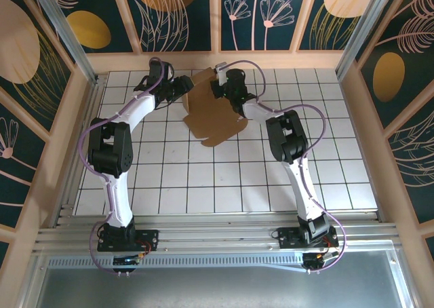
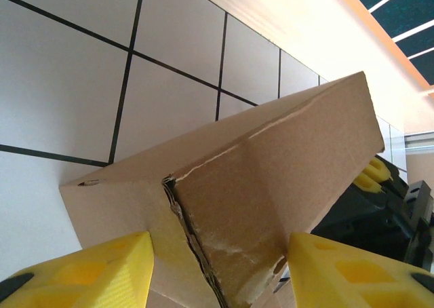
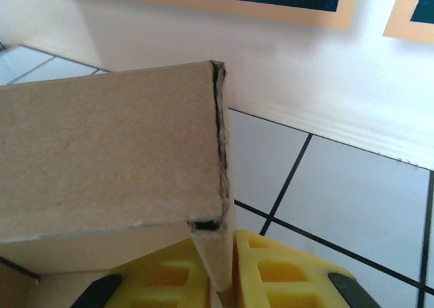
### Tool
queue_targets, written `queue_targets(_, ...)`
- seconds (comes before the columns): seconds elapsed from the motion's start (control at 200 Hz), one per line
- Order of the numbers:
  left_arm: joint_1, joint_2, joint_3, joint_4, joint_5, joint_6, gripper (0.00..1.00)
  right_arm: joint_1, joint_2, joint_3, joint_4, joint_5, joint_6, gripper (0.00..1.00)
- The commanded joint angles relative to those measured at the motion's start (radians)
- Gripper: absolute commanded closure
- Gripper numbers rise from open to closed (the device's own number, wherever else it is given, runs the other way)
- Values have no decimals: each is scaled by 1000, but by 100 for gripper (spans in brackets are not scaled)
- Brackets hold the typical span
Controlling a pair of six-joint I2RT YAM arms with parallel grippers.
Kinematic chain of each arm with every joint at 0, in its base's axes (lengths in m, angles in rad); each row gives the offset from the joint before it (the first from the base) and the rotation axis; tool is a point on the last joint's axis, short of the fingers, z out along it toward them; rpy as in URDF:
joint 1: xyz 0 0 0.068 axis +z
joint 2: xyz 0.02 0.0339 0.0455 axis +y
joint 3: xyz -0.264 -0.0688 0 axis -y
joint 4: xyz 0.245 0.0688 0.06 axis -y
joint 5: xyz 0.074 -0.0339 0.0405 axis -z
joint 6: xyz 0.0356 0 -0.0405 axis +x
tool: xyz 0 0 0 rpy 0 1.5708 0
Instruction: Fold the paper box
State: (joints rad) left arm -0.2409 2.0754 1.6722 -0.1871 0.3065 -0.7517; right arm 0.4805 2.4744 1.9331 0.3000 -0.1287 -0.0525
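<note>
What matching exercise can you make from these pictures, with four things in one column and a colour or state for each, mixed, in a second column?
Column one:
1. paper box
2. left gripper
3. right gripper
4. table

Column two:
A. white tiles with dark lines
B. closed on a thin cardboard edge
C. brown, partly folded
D. jaws wide apart, cardboard between them

Pairs: 1-C, 2-D, 3-B, 4-A
</note>
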Motion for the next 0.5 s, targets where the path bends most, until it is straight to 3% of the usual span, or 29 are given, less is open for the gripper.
queue_targets(0.0,-14,16,5,15,59,7,45,41,68,43,-11,-97,99,84)
queue_targets(0.16,-15,15,4,15,59,6,45,41,82,74,-45,-71,145,84)
queue_targets(0.345,-15,29,20,11,72,-23,44,42,93,106,-87,-50,203,93)
queue_targets(0.491,-11,12,27,18,64,-16,40,44,40,31,-34,-65,172,100)
